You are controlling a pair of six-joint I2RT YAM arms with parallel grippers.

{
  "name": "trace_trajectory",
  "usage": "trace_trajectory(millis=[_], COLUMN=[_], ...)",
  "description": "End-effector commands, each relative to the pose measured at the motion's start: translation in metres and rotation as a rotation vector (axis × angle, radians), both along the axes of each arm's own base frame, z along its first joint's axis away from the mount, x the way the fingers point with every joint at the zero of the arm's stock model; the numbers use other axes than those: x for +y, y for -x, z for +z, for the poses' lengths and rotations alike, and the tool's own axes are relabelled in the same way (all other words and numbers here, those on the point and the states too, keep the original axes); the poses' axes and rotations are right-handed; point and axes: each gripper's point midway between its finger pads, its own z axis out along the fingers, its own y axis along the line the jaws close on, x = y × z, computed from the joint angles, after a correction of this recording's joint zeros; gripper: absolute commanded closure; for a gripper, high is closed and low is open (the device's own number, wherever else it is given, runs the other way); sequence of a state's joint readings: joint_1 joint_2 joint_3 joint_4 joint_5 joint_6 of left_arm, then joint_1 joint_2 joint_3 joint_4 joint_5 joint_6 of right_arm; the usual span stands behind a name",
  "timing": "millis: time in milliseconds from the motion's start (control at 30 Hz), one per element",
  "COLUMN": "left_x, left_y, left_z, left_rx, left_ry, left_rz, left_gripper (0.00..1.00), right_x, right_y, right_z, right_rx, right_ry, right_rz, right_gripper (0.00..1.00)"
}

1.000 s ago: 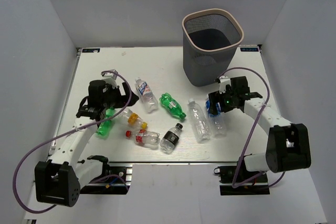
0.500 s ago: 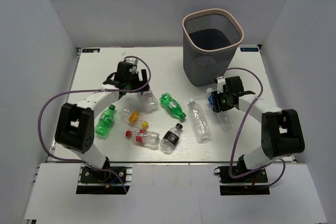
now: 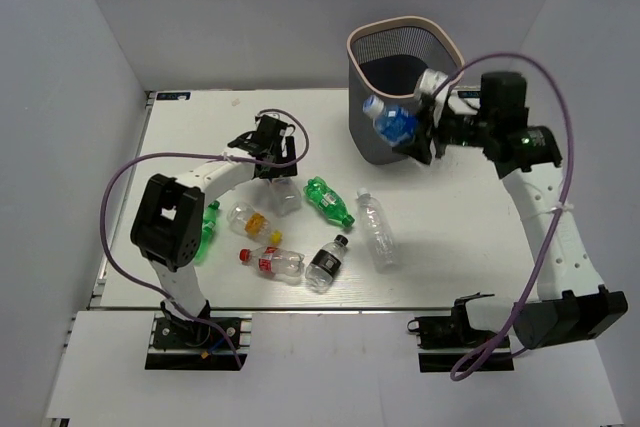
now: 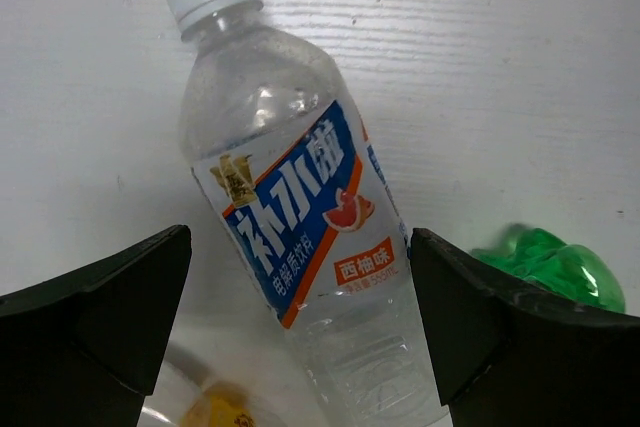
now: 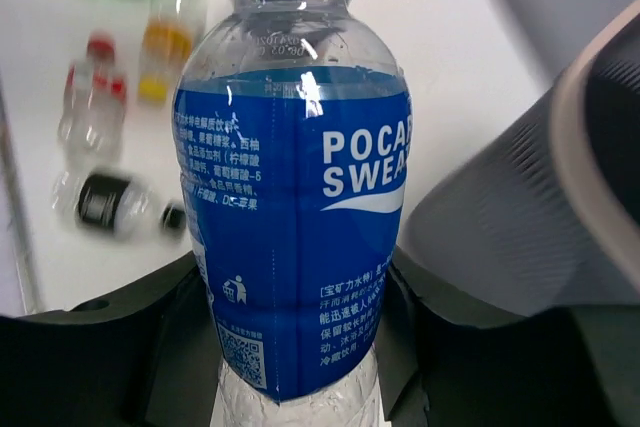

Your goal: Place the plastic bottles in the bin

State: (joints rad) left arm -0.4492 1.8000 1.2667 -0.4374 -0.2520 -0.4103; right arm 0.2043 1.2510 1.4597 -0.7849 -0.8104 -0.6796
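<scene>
Right gripper (image 3: 415, 135) pinches 1 clear, blue-labelled bottle (image 3: 388, 122) beside the beige-rimmed mesh bin (image 3: 372, 155); left gripper (image 4: 300, 307) gapes wide.

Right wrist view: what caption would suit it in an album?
Right gripper grips a blue-labelled bottle beside the bin, other bottles lying on the table behind.
</scene>
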Motion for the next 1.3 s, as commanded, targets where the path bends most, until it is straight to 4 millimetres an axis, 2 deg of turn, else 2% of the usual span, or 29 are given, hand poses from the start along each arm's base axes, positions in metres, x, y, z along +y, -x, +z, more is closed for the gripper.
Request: trace_trajectory(millis=[0, 67, 133, 167, 200, 233, 300, 333, 367, 500, 533, 567, 600, 633, 700, 733, 767, 833, 867, 900, 933, 967, 1000, 1067, 1100, 1133, 1200, 1233, 1267], left_x=[0.006, 0.008, 0.004, 0.000, 0.001, 0.001, -0.003, -0.003, -0.008, -0.007, -0.009, -0.007, -0.007, -0.007, -0.005, -0.003, -0.002, -0.001, 0.002, 0.003, 0.004, 0.003, 0.004, 0.003, 0.003, 0.001, -0.003, -0.005, -0.006], left_y=[0.009, 0.011, 0.012, 0.016, 0.019, 0.018, 0.021, 0.021, 0.020, 0.024, 0.025, 0.027, 0.028, 0.028, 0.030, 0.032, 0.032, 0.031, 0.034, 0.033, 0.034, 0.032, 0.033, 0.031, 0.031, 0.028, 0.021, 0.017, 0.015], left_z=[0.007, 0.002, 0.002, 0.001, -0.003, 0.001, 0.002, 0.002, 0.007, 0.012, 0.012, 0.012, 0.013, 0.013, 0.014, 0.011, 0.015, 0.013, 0.009, 0.009, 0.004, 0.001, -0.007, -0.010, -0.010, -0.011, -0.005, -0.001, 0.002], left_rx=[0.014, 0.027, 0.027, 0.034, 0.043, 0.035, 0.028, 0.028, 0.013, -0.005, -0.001, 0.000, -0.007, -0.008, -0.009, 0.000, -0.009, -0.018, -0.009, -0.012, 0.000, 0.000, 0.018, 0.025, 0.025, 0.024, -0.004, -0.020, -0.028], left_ry=[-0.063, -0.071, -0.063, -0.061, -0.066, -0.055, -0.051, -0.051, -0.041, -0.021, -0.013, -0.021, -0.016, -0.023, -0.029, -0.043, -0.048, -0.061, -0.075, -0.081, -0.095, -0.102, -0.113, -0.117, -0.117, -0.116, -0.100, -0.099, -0.095], left_rz=[0.069, 0.093, 0.092, 0.090, 0.090, 0.099, 0.088, 0.088, 0.079, 0.074, 0.068, 0.060, 0.060, 0.052, 0.043, 0.033, 0.021, 0.015, 0.004, 0.009, 0.000, -0.008, -0.009, -0.010, -0.010, -0.009, -0.008, -0.018, -0.017], left_gripper=[0.00, 0.00, 0.00, 0.00, 0.00, 0.00, 0.00, 0.00, 0.00, 0.00, 0.00, 0.00, 0.00, 0.00, 0.00, 0.00, 0.00, 0.00, 0.00, 0.00, 0.00, 0.00, 0.00, 0.06, 0.17, 0.23, 0.42, 0.46, 0.52], right_x=[0.019, 0.010, 0.010, -0.003, -0.005, -0.003, -0.004, -0.005, -0.003, 0.006, 0.005, 0.006, 0.005, 0.003, -0.004, -0.006, -0.012, -0.016, -0.021, -0.025, -0.021, -0.022, -0.023, -0.012, -0.005, -0.005, 0.000, -0.002, -0.003], right_y=[-0.011, -0.052, -0.081, -0.103, -0.109, -0.136, -0.181, -0.187, -0.200, -0.220, -0.222, -0.242, -0.245, -0.249, -0.261, -0.257, -0.256, -0.229, -0.226, -0.198, -0.184, -0.174, -0.151, -0.110, -0.083, -0.062, -0.025, -0.018, -0.004], right_z=[0.077, 0.138, 0.142, 0.169, 0.188, 0.171, 0.166, 0.170, 0.155, 0.139, 0.144, 0.119, 0.105, 0.105, 0.081, 0.086, 0.076, 0.126, 0.111, 0.146, 0.148, 0.146, 0.161, 0.153, 0.131, 0.131, 0.082, 0.068, 0.063], right_rx=[-0.036, -0.303, -0.252, -0.348, -0.360, -0.311, -0.266, -0.267, -0.241, -0.275, -0.287, -0.233, -0.169, -0.168, -0.119, -0.128, -0.099, -0.208, -0.180, -0.244, -0.236, -0.229, -0.258, -0.233, -0.175, -0.217, -0.065, -0.060, -0.084], right_ry=[-0.200, -0.288, -0.385, -0.429, -0.462, -0.449, -0.444, -0.447, -0.438, -0.457, -0.456, -0.435, -0.405, -0.394, -0.353, -0.358, -0.358, -0.426, -0.416, -0.447, -0.447, -0.439, -0.442, -0.406, -0.379, -0.344, -0.279, -0.243, -0.214], right_rz=[-0.003, -0.152, -0.253, -0.362, -0.384, -0.411, -0.469, -0.474, -0.477, -0.455, -0.457, -0.471, -0.496, -0.509, -0.543, -0.547, -0.564, -0.526, -0.537, -0.520, -0.466, -0.445, -0.409, -0.281, -0.198, -0.153, -0.065, -0.041, -0.017], right_gripper=[0.86, 0.86, 0.91, 0.92, 0.92, 0.92, 0.91, 0.91, 0.86, 0.79, 0.73, 0.37, 0.15, 0.10, 0.10, 0.10, 0.10, 0.10, 0.10, 0.10, 0.11, 0.16, 0.42, 0.81, 0.97, 1.00, 1.00, 0.96, 0.82])
